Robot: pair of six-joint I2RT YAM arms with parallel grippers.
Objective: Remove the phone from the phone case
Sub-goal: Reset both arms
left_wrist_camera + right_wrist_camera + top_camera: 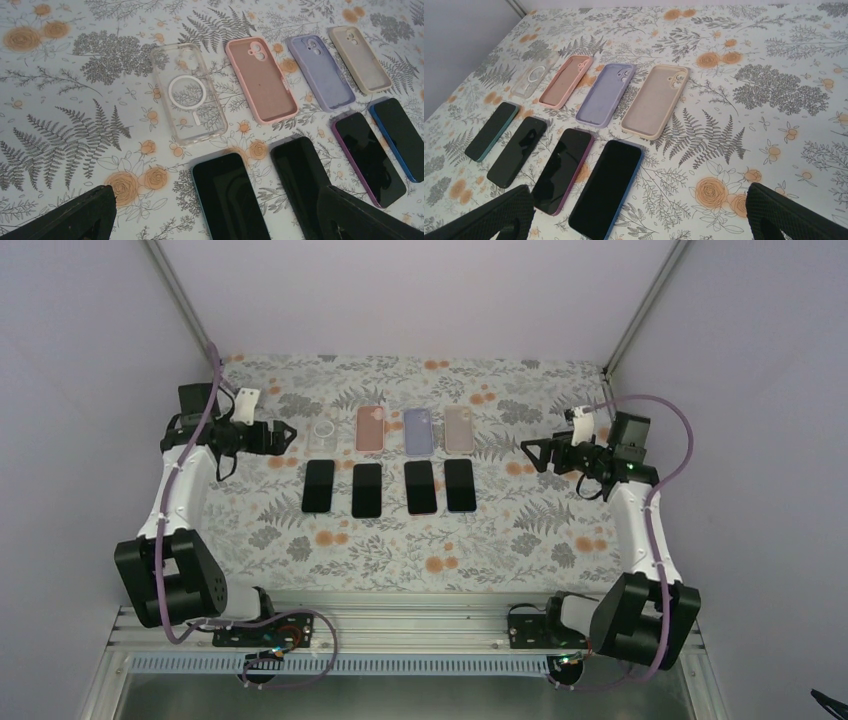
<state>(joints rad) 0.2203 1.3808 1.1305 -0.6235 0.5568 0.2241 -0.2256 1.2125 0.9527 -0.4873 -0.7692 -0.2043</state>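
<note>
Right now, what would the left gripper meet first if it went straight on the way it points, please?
Most likely the teal-edged phone, lying screen up, roughly centred between the fingers of the open left gripper in its wrist view. Depth is unclear, so it may touch the floral tablecloth first.

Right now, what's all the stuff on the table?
clear case: one, see-through, back row, far left
pink case: one, pink, back row, second from left
purple case: one, lilac, back row, third
beige case: one, beige, back row, far right
phones: four, dark screens up, front row
tablecloth: one, white with grey ferns and orange flowers, under everything
left gripper: one, black, open, left of the rows
right gripper: one, black, open, right of the rows
</note>
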